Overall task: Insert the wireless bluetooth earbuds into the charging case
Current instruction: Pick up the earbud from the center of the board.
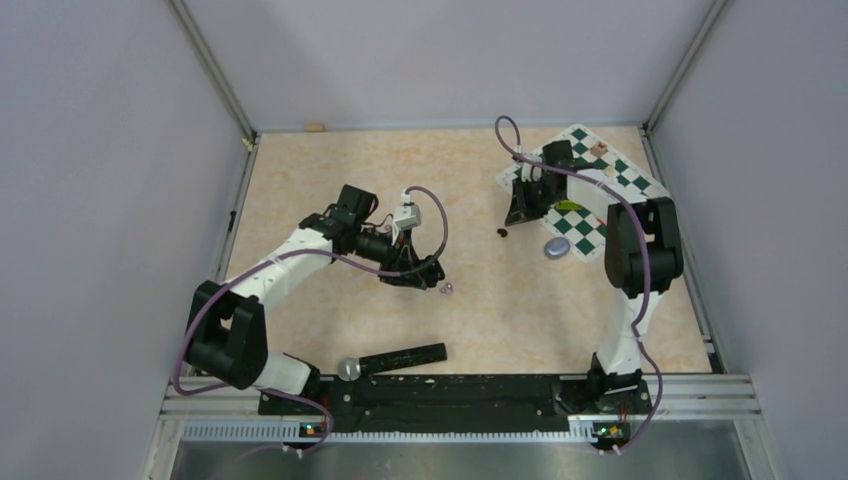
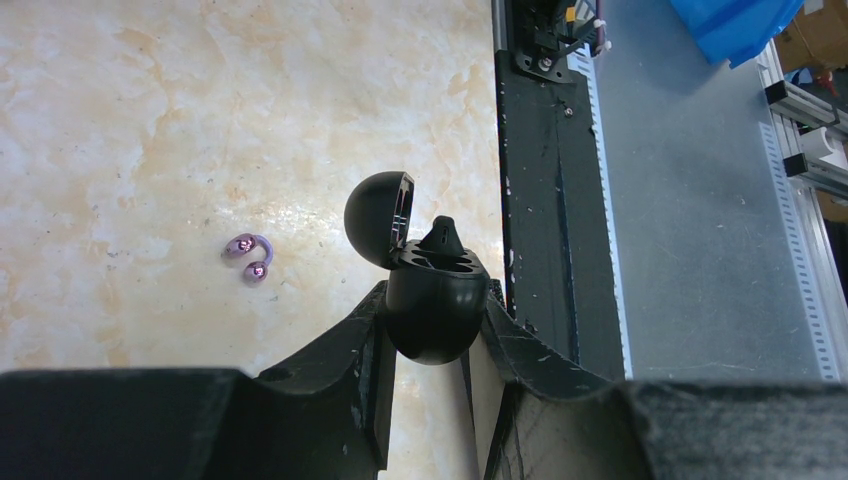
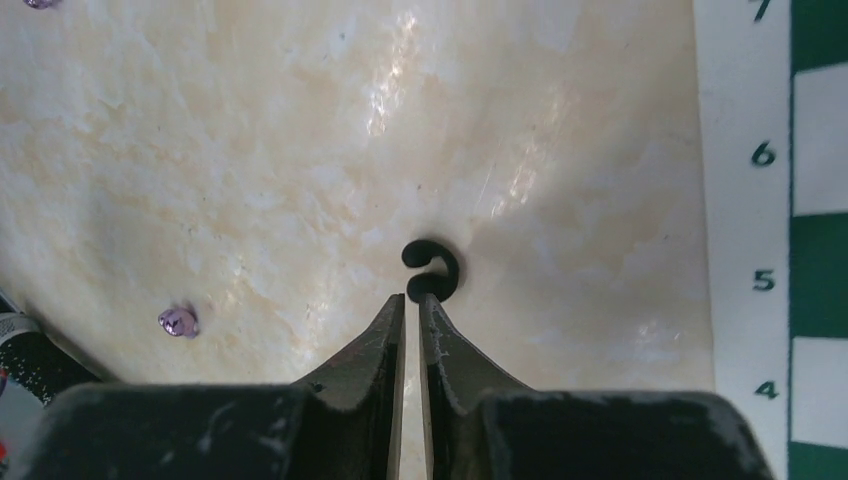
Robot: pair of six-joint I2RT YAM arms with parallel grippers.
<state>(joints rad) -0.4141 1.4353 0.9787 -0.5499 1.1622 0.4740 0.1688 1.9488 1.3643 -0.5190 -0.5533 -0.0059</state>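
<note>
Two arms work over a marbled beige table [image 1: 330, 180]. Green-and-white chessboard mat [image 1: 585, 195] lies far right; its white border reads 7, 6, 5, 4 in the right wrist view, no other writing legible. Left gripper [image 2: 435, 300] pinches a black charging case [image 2: 430, 330] by its sides, near table centre, with the lid hinged open and the mouth facing away from the fingers. One black earbud [image 2: 441, 236] stands in the case, tip poking out of its well. Right gripper [image 3: 412, 300] has fingers pressed almost together, thin slit between. Its tips are still short of a second black earbud [image 3: 432, 268], which lies flat beside the mat: C-shaped, open side left, long axis in line with the fingers. Grey oval case [image 1: 556, 248] sits at the mat's near edge. Lilac earbud [image 2: 250, 258] lies on the table beside the black case, two beads joined by an arch.
</note>
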